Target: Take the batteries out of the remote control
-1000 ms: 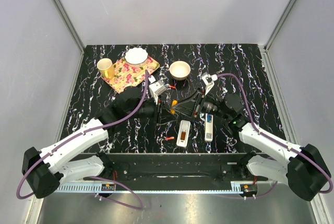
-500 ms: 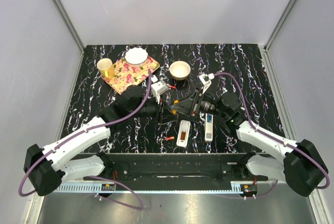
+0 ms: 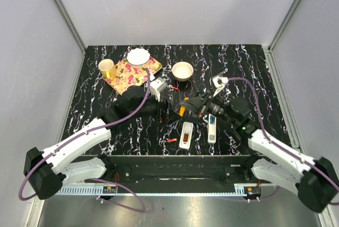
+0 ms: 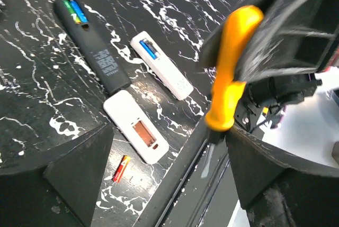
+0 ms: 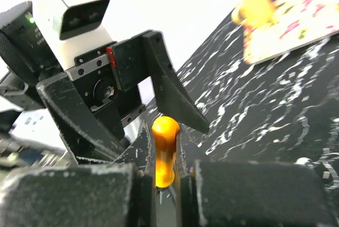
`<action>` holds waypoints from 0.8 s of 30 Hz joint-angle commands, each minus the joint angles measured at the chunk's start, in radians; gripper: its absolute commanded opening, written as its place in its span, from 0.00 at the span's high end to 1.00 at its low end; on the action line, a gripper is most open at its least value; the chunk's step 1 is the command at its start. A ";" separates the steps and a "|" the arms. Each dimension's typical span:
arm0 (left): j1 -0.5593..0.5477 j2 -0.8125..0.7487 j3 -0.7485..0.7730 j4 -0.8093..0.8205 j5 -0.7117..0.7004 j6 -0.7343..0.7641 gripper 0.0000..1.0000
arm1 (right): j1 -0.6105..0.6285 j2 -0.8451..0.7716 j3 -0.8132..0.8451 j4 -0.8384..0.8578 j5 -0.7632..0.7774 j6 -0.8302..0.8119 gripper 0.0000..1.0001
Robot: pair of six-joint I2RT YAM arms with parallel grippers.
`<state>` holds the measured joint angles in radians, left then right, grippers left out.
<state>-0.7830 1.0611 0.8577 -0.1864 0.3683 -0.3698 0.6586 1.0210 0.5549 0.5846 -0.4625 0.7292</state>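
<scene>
Batteries first: two of them, green and blue [image 4: 74,10], sit in the open end of the black remote [image 4: 92,47], out ahead of the left claw [image 4: 168,137] and off to its left. A blue battery [image 4: 149,49] sits in the slim white remote [image 4: 161,65], straight ahead of that claw. The wide white remote [image 4: 136,126], right below the claw's spread fingers, shows a bare brown compartment, so that one looks emptied. A loose battery [image 4: 122,168], red and orange, lies on the table [image 3: 90,105] just beside that remote, close to the claw's left finger. From above, what looks like another red one [image 3: 174,87] lies on the far side of the left claw.

Now the claws. The left one is released, jaws wide apart, gripping nothing. The right claw [image 5: 164,155] is clenched on the orange handle of a screwdriver [image 4: 233,68]. The tool hangs just off the left claw's right finger, its dark tip pointing down toward the table.

So where are we? I'd call it about a third done: one remote cleared, two with their covers off but loaded, three batteries to come out. My guess is the screwdriver is meant to lever those out, and the slim white remote is the nearer target.
</scene>
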 commanded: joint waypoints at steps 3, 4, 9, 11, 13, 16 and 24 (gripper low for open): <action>0.045 -0.003 -0.035 0.073 -0.138 -0.050 0.05 | 0.006 -0.306 -0.073 -0.248 0.558 -0.158 1.00; 0.047 0.013 -0.042 0.079 -0.140 -0.069 0.05 | 0.004 -0.335 -0.072 -0.285 0.612 -0.175 1.00; 0.031 0.157 -0.011 0.105 -0.196 -0.135 0.06 | 0.004 -0.485 -0.049 -0.491 0.943 -0.277 1.00; -0.021 0.225 0.016 0.097 -0.236 -0.150 0.06 | 0.004 -0.525 -0.036 -0.550 1.021 -0.301 1.00; -0.103 0.279 0.084 0.074 -0.327 -0.155 0.06 | 0.004 -0.545 -0.023 -0.578 1.123 -0.313 1.00; -0.203 0.393 0.171 0.056 -0.416 -0.192 0.07 | 0.004 -0.584 -0.013 -0.644 1.248 -0.289 1.00; -0.396 0.700 0.418 -0.031 -0.633 -0.268 0.08 | 0.004 -0.645 0.005 -0.697 1.413 -0.340 1.00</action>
<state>-1.1122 1.6539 1.1378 -0.1787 -0.1093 -0.5884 0.6605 0.4053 0.5091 -0.0830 0.7918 0.4343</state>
